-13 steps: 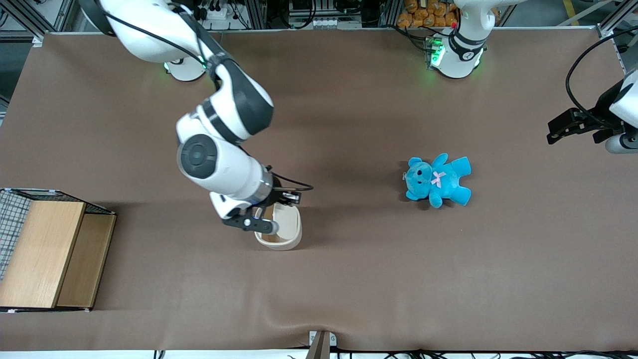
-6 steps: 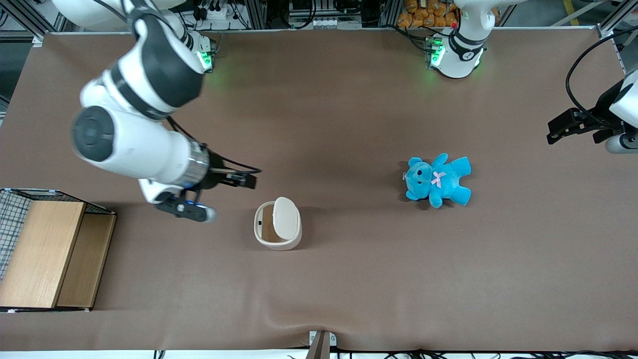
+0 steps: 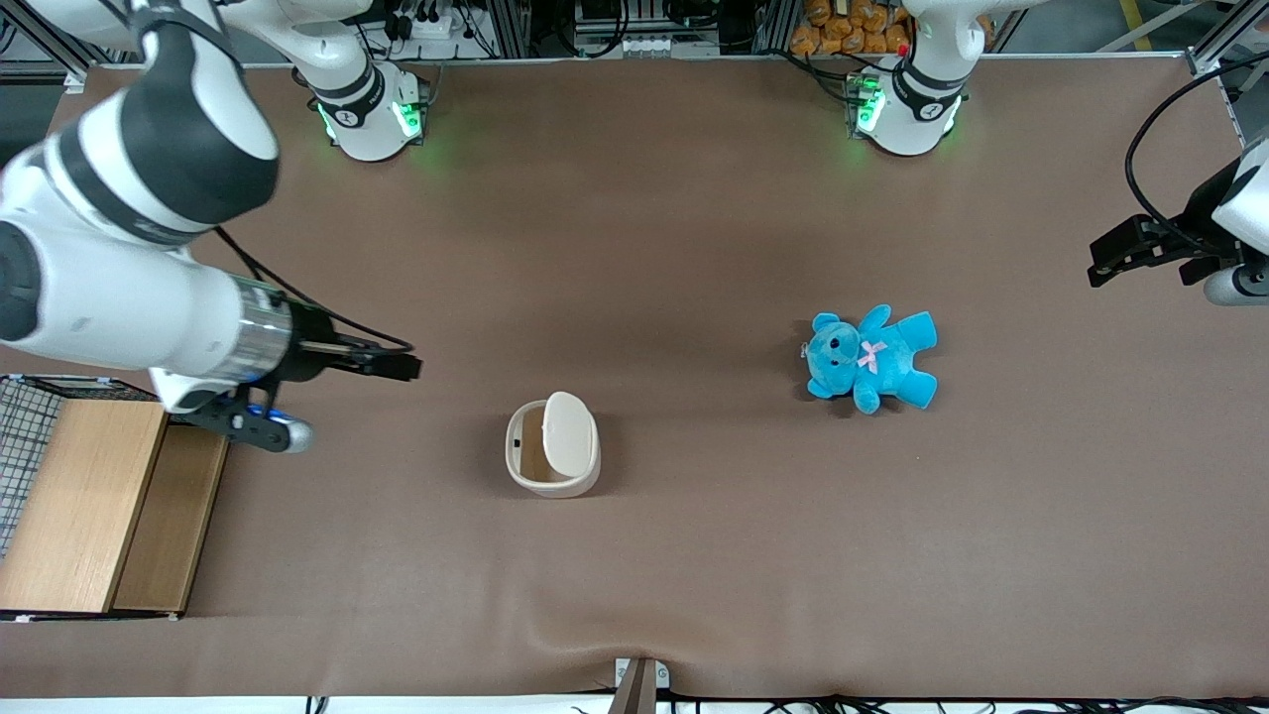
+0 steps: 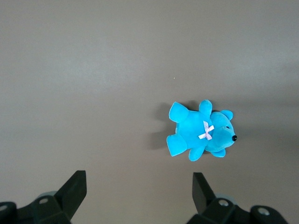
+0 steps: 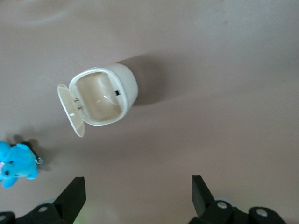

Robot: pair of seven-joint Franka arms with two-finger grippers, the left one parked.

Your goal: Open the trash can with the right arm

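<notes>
Front view and right wrist view, task of opening the bin. The trash can (image 3: 552, 458) stood upright on the brown table (image 3: 694, 555), roughly midway between the wooden box with wire mesh (image 3: 94, 501) at the working arm's end and the blue teddy bear (image 3: 870, 358), which lay well apart from it toward the parked arm's end. Its lid (image 3: 568, 433) was raised and tipped on edge over the rim on the side facing the teddy bear, so that the mouth was exposed; the tan inside (image 5: 97, 100) showed plainly in the right wrist view, from which the opening step was judged complete. The right arm (image 3: 129, 248) was held clear of the bin, with its gripper (image 3: 392, 367) above bare table toward the working arm's end, well apart from the trash can and touching nothing; this placement was read as keeping the mouth unobstructed. The two fingers (image 5: 74, 192) stood apart with nothing between them. The can's long axis ran vertically, mouth pointing up toward the front camera, while the rounded-square rim was slightly longer along the direction nearer to and farther from that camera. The hinge line lay along the teddy-side edge.
</notes>
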